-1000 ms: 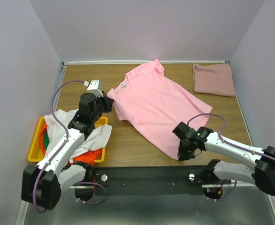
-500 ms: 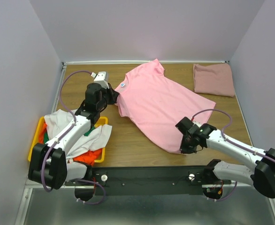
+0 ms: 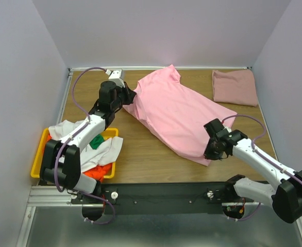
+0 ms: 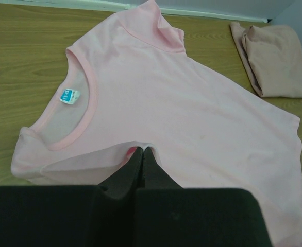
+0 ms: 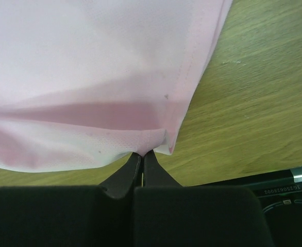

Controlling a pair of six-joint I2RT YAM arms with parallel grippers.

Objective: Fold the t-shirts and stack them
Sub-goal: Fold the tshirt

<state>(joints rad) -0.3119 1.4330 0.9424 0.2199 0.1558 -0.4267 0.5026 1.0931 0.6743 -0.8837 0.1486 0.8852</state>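
Wood table (image 3: 140, 149): 1 rose tee (image 3: 235, 87) folded at back. Pink tee (image 3: 177, 113) lies unfolded, L gripper (image 3: 129, 96) pinched shut on its sleeve side, R gripper (image 3: 211, 153) on hem corner. Pile (image 3: 107, 149) waits in bin (image 3: 36, 163).

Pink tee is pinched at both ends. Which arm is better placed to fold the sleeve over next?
Left, probably. The left gripper is shut on the pink tee at its sleeve end, while the right gripper pinches only the hem corner.
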